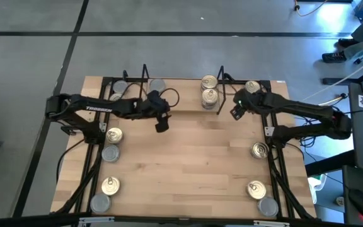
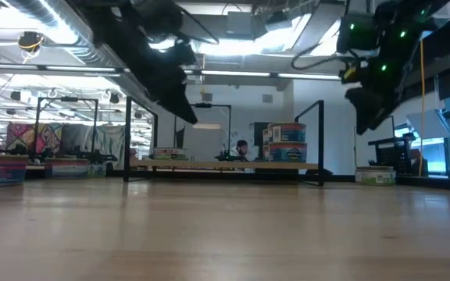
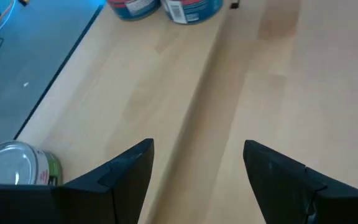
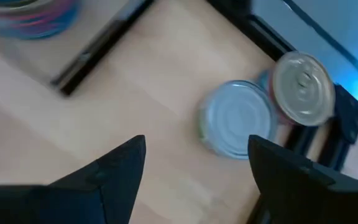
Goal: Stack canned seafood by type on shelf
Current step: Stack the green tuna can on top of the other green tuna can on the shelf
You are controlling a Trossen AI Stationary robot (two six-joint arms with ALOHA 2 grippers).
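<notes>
While tins (image 1: pixel 111 144) line table edges (image 1: pixel 97 157), centre boards (image 1: pixel 188 164) lie bare.

The table (image 1: pixel 188 157) centre is left unobstructed. Passage at 12 o'clock is blocked by the shelf (image 1: pixel 181 79) uprights and stacked tins (image 1: pixel 209 88). Loose tins are lined along the 9 o'clock (image 1: pixel 111 153) and 3 o'clock (image 1: pixel 259 150) edges.

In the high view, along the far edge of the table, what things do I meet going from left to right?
Silver-lid tin → left gripper, open, a little nearer than the rest → silver-lid tin → pair of gold-lid tins inside the wire shelf → right gripper, open → gold-lid tin.
</notes>
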